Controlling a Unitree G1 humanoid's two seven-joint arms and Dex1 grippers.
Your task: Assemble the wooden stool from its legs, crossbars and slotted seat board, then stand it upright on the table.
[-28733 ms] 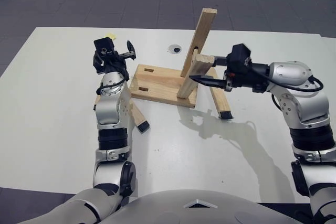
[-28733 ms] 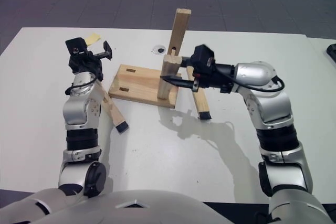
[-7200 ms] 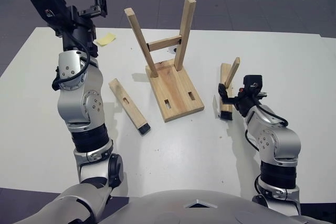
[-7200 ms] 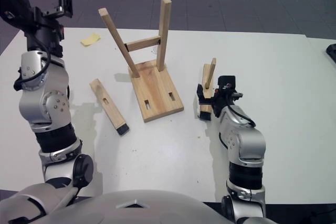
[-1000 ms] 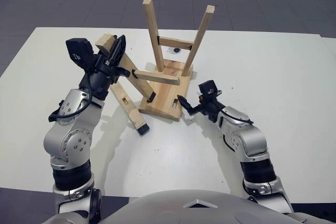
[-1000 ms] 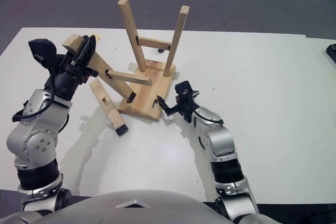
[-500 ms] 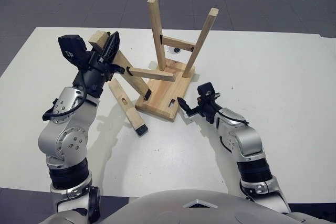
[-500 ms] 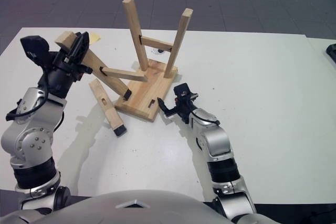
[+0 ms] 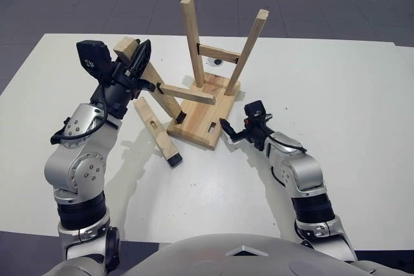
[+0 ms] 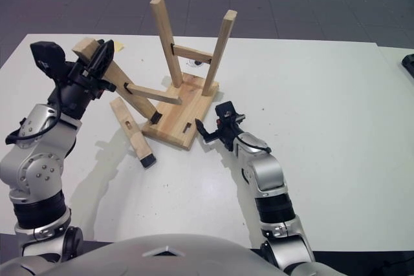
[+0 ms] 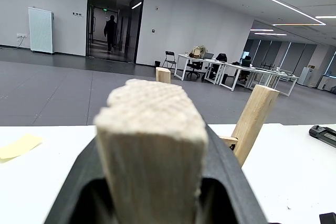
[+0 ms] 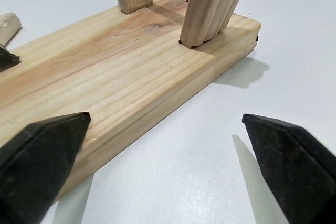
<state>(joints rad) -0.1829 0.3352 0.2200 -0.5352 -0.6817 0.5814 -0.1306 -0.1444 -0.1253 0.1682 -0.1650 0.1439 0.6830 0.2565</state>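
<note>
The slotted seat board lies flat on the white table. Two legs stand up from its far end, joined by a crossbar. My left gripper is shut on the top end of a third leg, held tilted. That leg's black-capped foot rests at the board's left edge, and a crossbar sticks out from it over the board. A fourth leg lies loose on the table. My right gripper is open, low at the board's near right edge, one fingertip over the wood.
A yellow sticky note lies at the back left of the table. A round hole sits in the tabletop behind the stool. A black device lies at the far right edge. Bare table stretches in front and to the right.
Over the last second the left gripper raised the tilted leg and drew it left, then came back slightly. The board with its two legs turned a little. The right gripper barely moved.
</note>
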